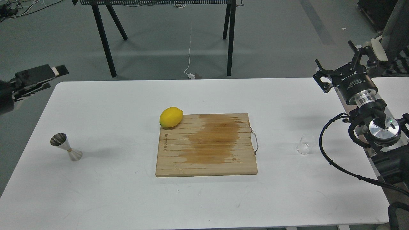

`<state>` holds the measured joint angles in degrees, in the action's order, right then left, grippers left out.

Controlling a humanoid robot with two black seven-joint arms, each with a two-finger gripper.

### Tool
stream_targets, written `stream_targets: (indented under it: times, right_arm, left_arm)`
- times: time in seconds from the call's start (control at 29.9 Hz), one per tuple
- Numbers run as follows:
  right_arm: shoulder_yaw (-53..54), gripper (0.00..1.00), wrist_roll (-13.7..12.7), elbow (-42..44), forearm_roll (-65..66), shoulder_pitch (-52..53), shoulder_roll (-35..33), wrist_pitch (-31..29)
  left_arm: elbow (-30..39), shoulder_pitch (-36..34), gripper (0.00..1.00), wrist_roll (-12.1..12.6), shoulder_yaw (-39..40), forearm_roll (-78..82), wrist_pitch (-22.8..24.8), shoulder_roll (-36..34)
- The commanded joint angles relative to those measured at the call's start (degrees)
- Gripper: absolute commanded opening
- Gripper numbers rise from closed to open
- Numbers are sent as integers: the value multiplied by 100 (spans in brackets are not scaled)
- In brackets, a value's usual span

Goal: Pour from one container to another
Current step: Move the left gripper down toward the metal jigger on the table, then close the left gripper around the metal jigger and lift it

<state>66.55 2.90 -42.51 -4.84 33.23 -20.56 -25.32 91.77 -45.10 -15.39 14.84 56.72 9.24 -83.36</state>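
The small clear glass cup stands upright on the white table, right of the cutting board. The steel hourglass jigger stands near the table's left edge, leaning a little. My right gripper hangs above the table's far right corner, fingers spread open and empty, well behind and above the cup. My left gripper reaches in from the left edge beyond the table's far left corner, far from the jigger. It is seen side-on, so its fingers cannot be told apart.
A wooden cutting board with a wet stain and a metal handle lies mid-table. A yellow lemon rests at its far left corner. A black-legged frame stands behind the table. A chair is at the far right.
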Motion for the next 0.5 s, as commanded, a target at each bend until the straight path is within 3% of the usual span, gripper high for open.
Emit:
stream_targets:
  times: [0.0,0.23,0.47]
  right_arm:
    - [-2,99,0,-12,0,-1,-1,-9]
    - [-2,99,0,6,0,43,-1,-9]
    - [-19,99,0,32,9,34,-36,-9]
  left_arm:
    - [51,10,100,10,-542,1320,-457,-233]
    - [60,18,100,115,-1343,2853,-1143,-356]
    - [-361,45,100,748,-2002,3126,-1706,21]
